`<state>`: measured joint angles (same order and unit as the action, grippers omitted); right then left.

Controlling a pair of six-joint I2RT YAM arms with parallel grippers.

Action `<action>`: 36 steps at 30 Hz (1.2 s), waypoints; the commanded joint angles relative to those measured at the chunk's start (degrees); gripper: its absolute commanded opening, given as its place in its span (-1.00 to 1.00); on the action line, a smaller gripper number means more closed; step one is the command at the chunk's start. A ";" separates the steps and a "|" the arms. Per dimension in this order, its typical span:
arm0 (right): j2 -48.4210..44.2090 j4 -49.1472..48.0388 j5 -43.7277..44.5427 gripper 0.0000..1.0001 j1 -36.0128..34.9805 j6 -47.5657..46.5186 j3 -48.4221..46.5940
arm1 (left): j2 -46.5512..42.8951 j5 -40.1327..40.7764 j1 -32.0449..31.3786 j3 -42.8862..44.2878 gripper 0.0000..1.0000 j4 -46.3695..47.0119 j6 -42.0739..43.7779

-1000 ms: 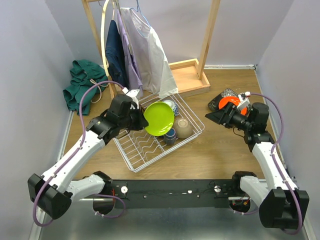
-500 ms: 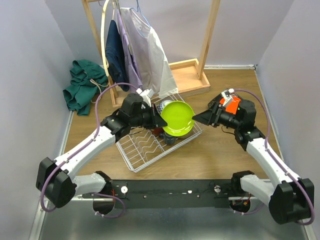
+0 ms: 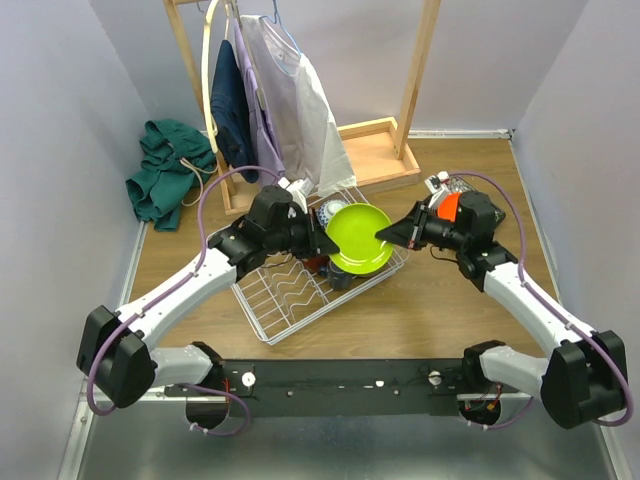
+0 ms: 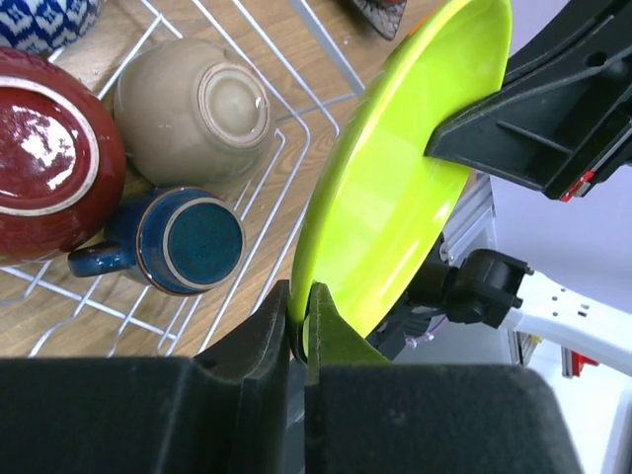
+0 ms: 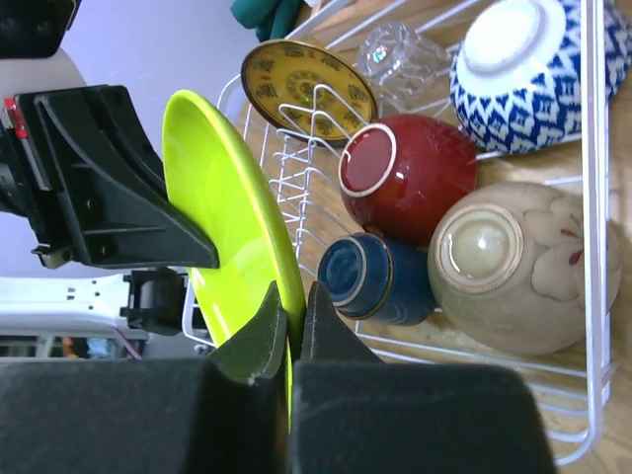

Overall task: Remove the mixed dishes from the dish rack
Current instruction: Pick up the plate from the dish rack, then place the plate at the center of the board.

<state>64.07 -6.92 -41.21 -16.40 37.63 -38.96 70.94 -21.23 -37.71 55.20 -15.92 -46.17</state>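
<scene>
— Bowls?
— Three: a blue-and-white bowl (image 5: 533, 59), a red bowl (image 5: 400, 178), a tan bowl (image 5: 504, 267).
— Cups, glasses?
— One blue cup (image 5: 370, 276), one clear glass (image 5: 395, 49).
— Plates?
— Three for certain: one lime-green plate (image 5: 222, 207), one yellow patterned plate (image 5: 306, 84), one orange plate (image 3: 449, 206), half hidden.
— Racks?
— One white wire dish rack (image 3: 275, 315).
— Clothes?
— One green garment (image 3: 165, 170); at least three hanging garments (image 3: 300, 110), overlapping.

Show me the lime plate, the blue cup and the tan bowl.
lime plate (image 3: 359, 238), top view, its face.
blue cup (image 4: 186, 242), left wrist view, upturned base.
tan bowl (image 5: 489, 255), right wrist view, upturned base.
</scene>
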 commanded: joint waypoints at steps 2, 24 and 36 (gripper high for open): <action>-0.35 5.07 4.73 -0.99 -0.65 -2.91 -4.28 | -1.94 8.72 -0.87 2.81 -0.34 -3.49 4.94; 4.12 23.27 16.52 -0.99 25.44 -1.25 -15.18 | -13.27 22.97 23.38 5.62 0.98 -23.17 29.02; 16.34 18.43 22.91 -0.99 38.46 5.79 -15.35 | -20.74 28.79 23.74 3.07 0.98 -27.93 31.49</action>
<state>76.31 13.82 -22.48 20.75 41.08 -52.45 53.06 3.92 -14.20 59.42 -41.12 -17.15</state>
